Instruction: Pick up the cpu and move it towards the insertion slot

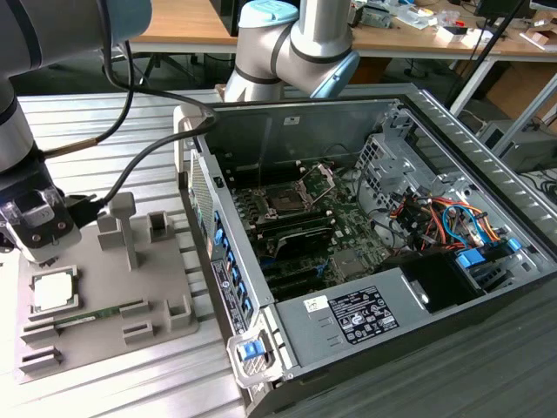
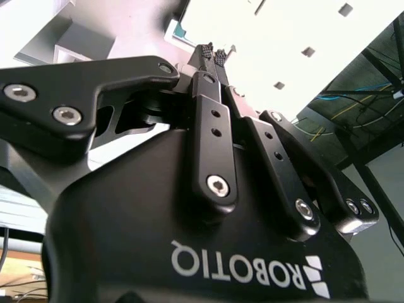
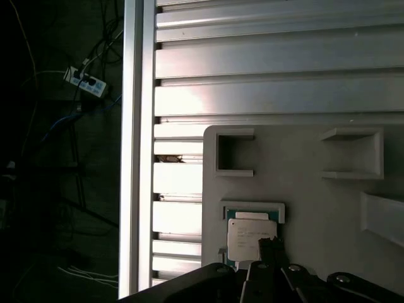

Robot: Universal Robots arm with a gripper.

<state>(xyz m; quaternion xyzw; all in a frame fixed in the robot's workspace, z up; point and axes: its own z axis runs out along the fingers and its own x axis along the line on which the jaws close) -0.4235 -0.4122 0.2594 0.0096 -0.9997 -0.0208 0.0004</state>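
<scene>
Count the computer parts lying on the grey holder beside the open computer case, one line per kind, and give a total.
cpu: 1
green memory stick: 1
Total on the grey holder: 2

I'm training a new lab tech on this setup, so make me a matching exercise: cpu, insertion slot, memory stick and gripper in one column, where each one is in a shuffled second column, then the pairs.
1. cpu
2. insertion slot
3. memory stick
4. gripper

A. on the motherboard inside the open computer case
B. over the grey holder, fingertips together, holding nothing
C. flat in the holder's square nest
D. lying lengthwise on the holder, beside the square nest

Pairs: 1-C, 2-A, 3-D, 4-B
</scene>
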